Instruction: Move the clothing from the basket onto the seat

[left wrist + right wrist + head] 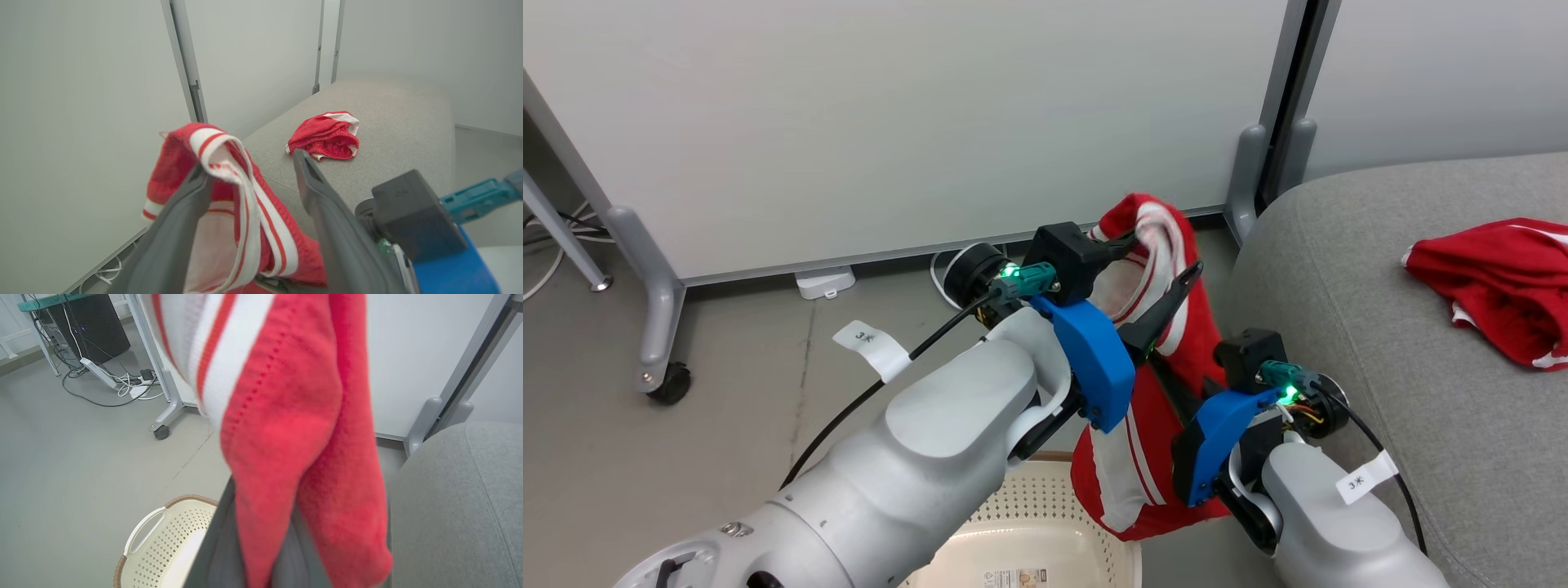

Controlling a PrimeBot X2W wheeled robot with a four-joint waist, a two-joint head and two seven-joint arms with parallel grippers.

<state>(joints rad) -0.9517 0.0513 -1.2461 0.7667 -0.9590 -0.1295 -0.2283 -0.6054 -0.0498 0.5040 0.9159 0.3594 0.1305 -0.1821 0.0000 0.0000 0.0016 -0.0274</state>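
Note:
A red garment with white stripes hangs above the basket, beside the seat. Its top edge is draped over one finger of my left gripper, whose jaws stand open. Lower down, my right gripper is shut on the hanging cloth, which hides most of its fingers in the right wrist view. A second red garment lies crumpled on the seat, also seen as a red heap beyond my left gripper.
White partition panels on grey legs with castors stand behind. Cables and a power strip lie on the grey floor by a dark computer case. The basket sits on the floor left of the seat.

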